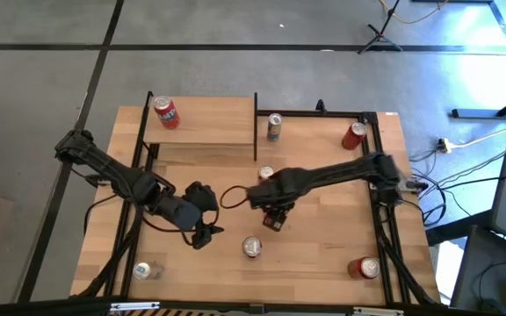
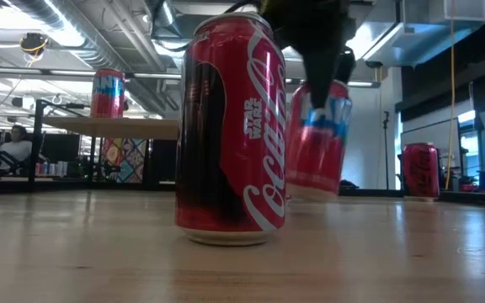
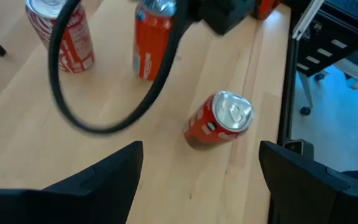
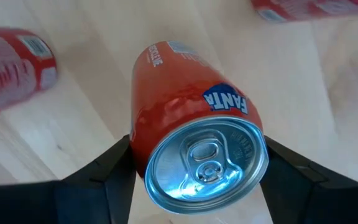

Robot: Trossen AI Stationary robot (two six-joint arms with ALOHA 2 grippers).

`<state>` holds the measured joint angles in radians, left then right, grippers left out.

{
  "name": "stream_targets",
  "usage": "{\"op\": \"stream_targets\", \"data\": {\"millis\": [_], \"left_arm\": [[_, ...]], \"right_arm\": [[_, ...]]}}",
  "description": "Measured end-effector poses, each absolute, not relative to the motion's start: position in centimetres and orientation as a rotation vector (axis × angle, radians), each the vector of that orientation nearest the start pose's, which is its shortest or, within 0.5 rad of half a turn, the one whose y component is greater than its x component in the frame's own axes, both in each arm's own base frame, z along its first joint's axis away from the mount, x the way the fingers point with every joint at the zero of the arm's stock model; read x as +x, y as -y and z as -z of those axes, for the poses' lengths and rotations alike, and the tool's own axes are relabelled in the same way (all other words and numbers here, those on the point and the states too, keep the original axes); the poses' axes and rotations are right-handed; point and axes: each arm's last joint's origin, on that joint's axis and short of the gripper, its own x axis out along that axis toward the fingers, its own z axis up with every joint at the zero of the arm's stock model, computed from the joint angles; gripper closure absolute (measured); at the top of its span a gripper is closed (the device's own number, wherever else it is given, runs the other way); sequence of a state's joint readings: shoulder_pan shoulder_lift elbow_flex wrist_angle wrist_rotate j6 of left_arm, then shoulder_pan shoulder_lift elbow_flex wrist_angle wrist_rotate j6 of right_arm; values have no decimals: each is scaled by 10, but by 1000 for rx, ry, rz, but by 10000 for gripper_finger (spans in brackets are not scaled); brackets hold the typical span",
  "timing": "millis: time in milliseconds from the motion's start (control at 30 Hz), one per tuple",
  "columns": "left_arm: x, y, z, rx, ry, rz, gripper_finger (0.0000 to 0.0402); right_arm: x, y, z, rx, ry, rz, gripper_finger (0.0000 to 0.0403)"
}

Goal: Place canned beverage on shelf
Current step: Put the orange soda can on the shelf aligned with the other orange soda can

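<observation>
Right tool (image 4: 197, 165) clamps an orange Fanta aluminium can (image 4: 194, 146) above the tabletop (image 1: 323, 219); left tool (image 3: 197, 171) gapes; a tilted grip risks slipping before the light-wood shelf (image 1: 205, 123)

arms: both were dark, pretty much all black, chunky jointed segments
cable: a black loop (image 3: 98, 93) hung off the right arm, nothing fancy
left claw (image 3: 201, 180): two flat black wedge fingers
right claw (image 4: 197, 180): same matte black finger shapes

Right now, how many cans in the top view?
8 cans: one on shelf, two back right, one mid-table, one in right claw, one front centre, one at each front corner. Arms may hide more.
</observation>
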<state>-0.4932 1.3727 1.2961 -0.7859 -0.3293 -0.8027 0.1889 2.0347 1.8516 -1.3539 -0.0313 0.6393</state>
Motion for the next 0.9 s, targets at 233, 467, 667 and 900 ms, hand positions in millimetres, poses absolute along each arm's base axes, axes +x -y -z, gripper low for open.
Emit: {"op": "stream_targets", "data": {"millis": [233, 467, 667, 900], "left_arm": [[249, 127, -331, -416, -790, -156, 92], [250, 127, -332, -420, -780, -151, 92], [250, 127, -332, -420, -777, -150, 92], [259, 130, -332, -430, -706, -173, 92]], "right_arm": [[400, -79, -246, 431, -1535, 331, 152], [405, -80, -246, 453, -1484, 321, 69], [407, -80, -250, 434, -1451, 268, 11], [371, -83, -310, 278, -1307, 274, 31]]}}
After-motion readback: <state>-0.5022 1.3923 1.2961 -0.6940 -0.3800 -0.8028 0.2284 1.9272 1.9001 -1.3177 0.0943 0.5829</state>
